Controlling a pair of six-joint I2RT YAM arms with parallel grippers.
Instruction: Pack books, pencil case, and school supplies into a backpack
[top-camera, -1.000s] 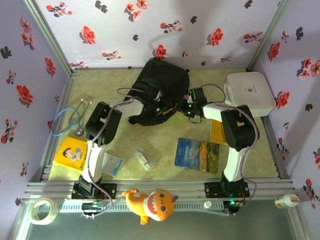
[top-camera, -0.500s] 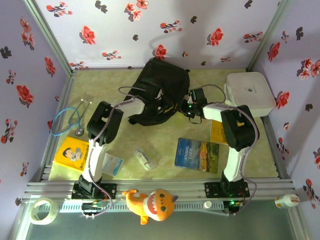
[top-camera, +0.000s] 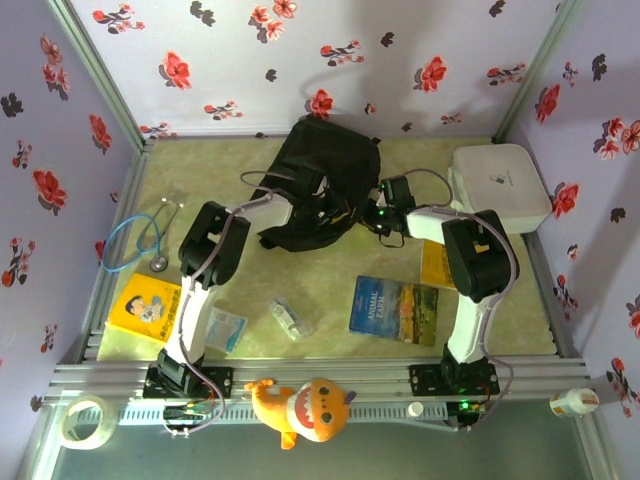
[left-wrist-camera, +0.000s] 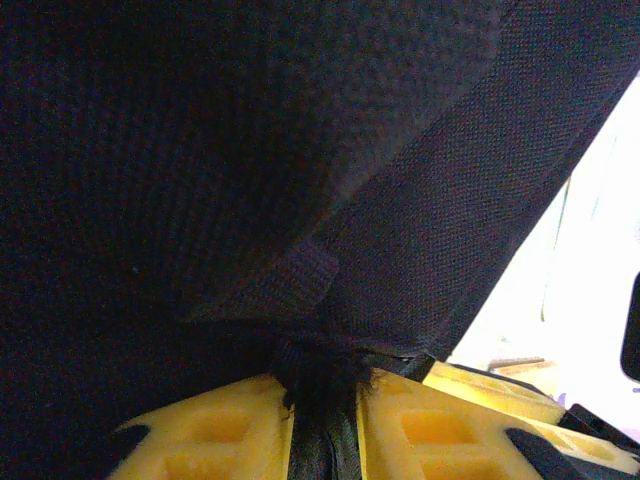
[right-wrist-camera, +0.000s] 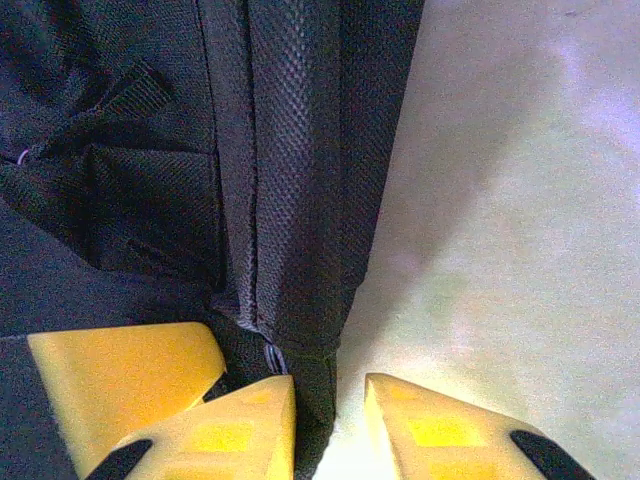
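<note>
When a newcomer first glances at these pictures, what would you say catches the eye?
The black backpack slumped at the far middle stands out first, the left arm and right arm reaching in from either side, yellow jaws pinching its fabric. Next come the blue book lying front right and the orange plush toy on the front rail.

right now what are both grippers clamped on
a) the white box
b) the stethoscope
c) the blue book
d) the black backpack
d: the left gripper pinches a bunched fold of the backpack, and the right gripper pinches the black fabric at its edge, as each wrist view shows.
</note>
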